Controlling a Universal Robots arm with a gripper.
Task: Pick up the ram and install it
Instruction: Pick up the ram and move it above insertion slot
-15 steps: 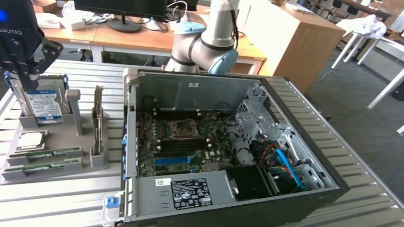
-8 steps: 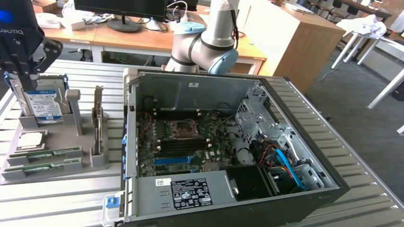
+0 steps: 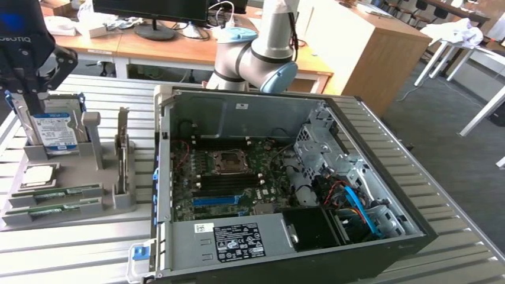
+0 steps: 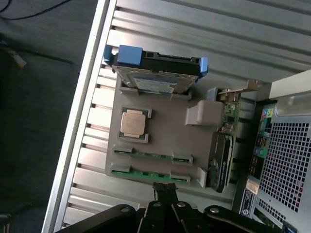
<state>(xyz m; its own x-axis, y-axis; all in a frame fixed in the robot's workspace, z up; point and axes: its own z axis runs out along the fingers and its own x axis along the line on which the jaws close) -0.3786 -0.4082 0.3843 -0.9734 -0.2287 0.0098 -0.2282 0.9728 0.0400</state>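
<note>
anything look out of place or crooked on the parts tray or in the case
Nothing stands out. Both ram sticks lie flat in their grooves on the grey tray, the hard drive and expansion card stand in their slots, and the processor sits square.

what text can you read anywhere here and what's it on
"OBOTIQ": on the body of the gripper, exterior view, first letter cut off.
Label on the hard drive: too blurred to read.
The power supply label in the computer case: too small to read.
</note>
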